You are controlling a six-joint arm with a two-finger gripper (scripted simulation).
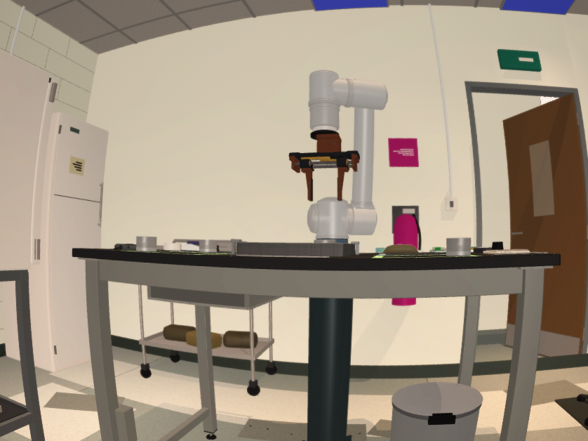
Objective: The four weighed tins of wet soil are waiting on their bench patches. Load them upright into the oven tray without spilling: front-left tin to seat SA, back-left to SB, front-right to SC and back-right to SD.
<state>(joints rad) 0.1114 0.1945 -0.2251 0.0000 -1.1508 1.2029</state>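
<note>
The oven tray (pixel 294 248) is a low dark grey box in the middle of the black bench. My gripper (pixel 325 197) hangs well above the tray's right part. It is open and holds nothing. A grey tin (pixel 146 243) stands at the bench's far left. A second tin (pixel 208 245) stands further back, just left of the tray. A third tin (pixel 458 246) stands on the right side of the bench. From this low view I cannot see inside the tray or any tin.
The bench (pixel 313 260) stands on grey legs and a dark central post. An olive lump (pixel 401 249) lies right of the tray. Small flat items (pixel 505 250) lie at the far right, white blocks (pixel 181 246) at the left.
</note>
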